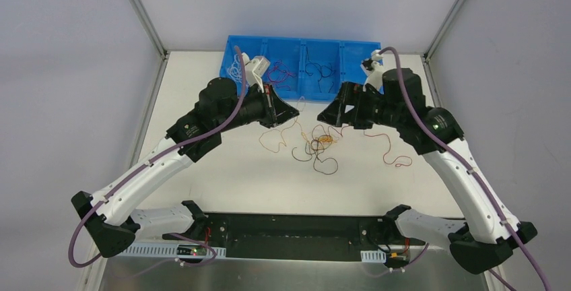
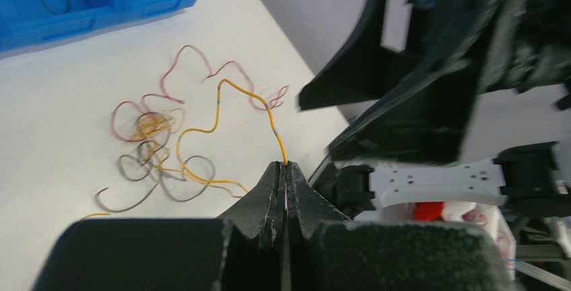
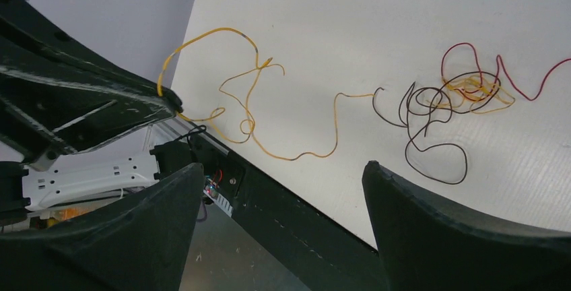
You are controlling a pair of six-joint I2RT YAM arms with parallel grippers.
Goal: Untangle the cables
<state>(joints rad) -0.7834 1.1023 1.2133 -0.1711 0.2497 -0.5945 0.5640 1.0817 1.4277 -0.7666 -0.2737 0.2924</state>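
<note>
A small tangle of cables (image 1: 323,141), orange, dark and red, lies mid-table between both arms. My left gripper (image 1: 296,112) is shut on one end of an orange cable (image 2: 217,124), held above the table. The cable runs down to the tangle (image 2: 151,136). The left gripper's tip (image 2: 285,166) shows the wire leaving it. My right gripper (image 1: 320,117) hovers open and empty just right of the left one. In the right wrist view the right gripper (image 3: 283,168) looks down on the orange cable (image 3: 296,157), a dark looped cable (image 3: 464,163) and the tangle (image 3: 475,89).
A blue divided bin (image 1: 303,40) stands at the table's back, holding white, reddish and dark wires in separate compartments. It also shows in the left wrist view (image 2: 87,5). A red strand (image 1: 390,151) lies right of the tangle. The black base bar (image 1: 296,227) runs along the near edge.
</note>
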